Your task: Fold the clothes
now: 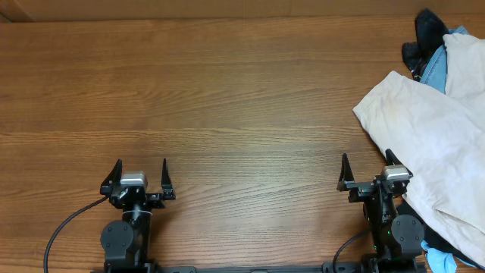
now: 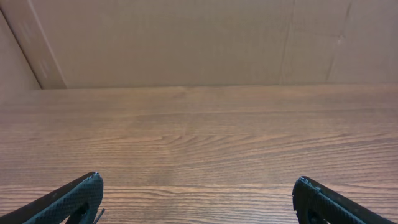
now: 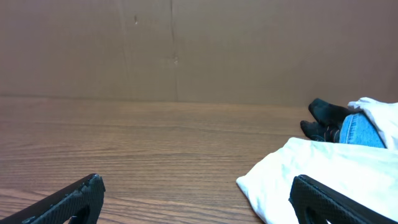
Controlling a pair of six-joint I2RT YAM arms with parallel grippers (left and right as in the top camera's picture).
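The clothes [image 1: 436, 129], a pale cream pair of trousers, lie crumpled at the table's right side and run off the right edge. In the right wrist view the clothes [image 3: 323, 174] reach under the right finger. My right gripper [image 1: 368, 163] [image 3: 196, 186] stands open at the front right, its right finger over the cloth's edge, nothing between the jaws. My left gripper [image 1: 141, 168] [image 2: 198, 186] stands open at the front left over bare wood, far from the clothes.
A light blue denim garment [image 1: 434, 68] and a black garment [image 1: 423, 38] lie at the back right beside the trousers. A bit of blue [image 1: 441, 260] shows at the front right corner. A cardboard wall [image 2: 186, 37] stands behind the wooden table [image 1: 227, 114].
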